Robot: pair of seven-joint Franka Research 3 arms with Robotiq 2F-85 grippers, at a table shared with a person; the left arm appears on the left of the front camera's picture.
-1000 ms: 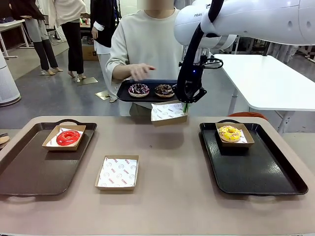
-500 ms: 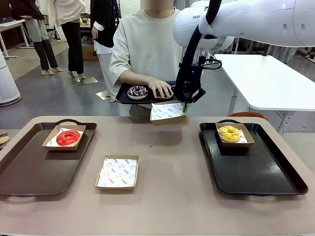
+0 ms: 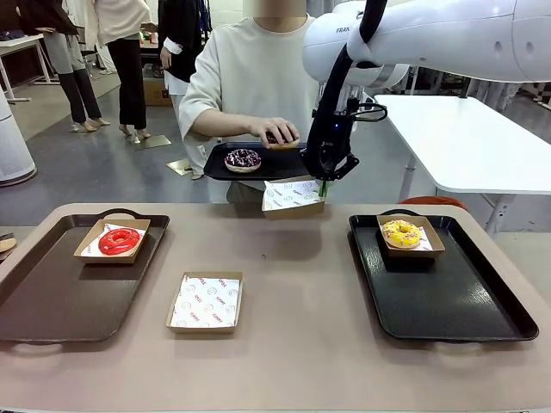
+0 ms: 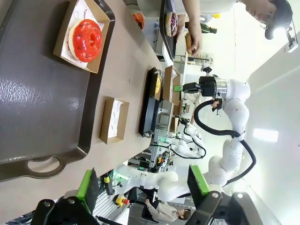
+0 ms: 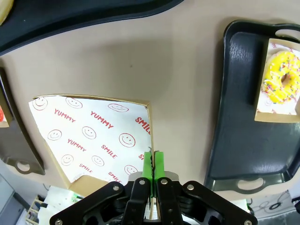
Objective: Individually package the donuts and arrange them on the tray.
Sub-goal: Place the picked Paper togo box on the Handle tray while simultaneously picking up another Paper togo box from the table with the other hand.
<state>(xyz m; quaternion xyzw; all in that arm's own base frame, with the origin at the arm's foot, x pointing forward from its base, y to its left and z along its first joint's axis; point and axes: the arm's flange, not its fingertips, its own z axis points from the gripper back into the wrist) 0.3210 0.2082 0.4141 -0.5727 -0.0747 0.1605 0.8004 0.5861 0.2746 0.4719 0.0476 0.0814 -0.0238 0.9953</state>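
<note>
Donuts: soft, light, glaze sticky & easily marred. Judged best taken by the sides or scooped from under, never squeezed. Red donut sits boxed by L tray's far edge, yellow donut boxed at R tray's far edge. Sprinkled donut lies on the person's hand-held tray, beyond bench's far edge. Hand there covers another donut, prob. the choc one.

R claw is closed on rim of a lined box, in air over bench's far edge; thin card, will flex. L claw is open & empty, out past L tray's near edge. Spare box is near bench's front-middle.

R wrist view settles the pinch: pads meet on box's rim near a corner. Front view gives hand & box close together.
</note>
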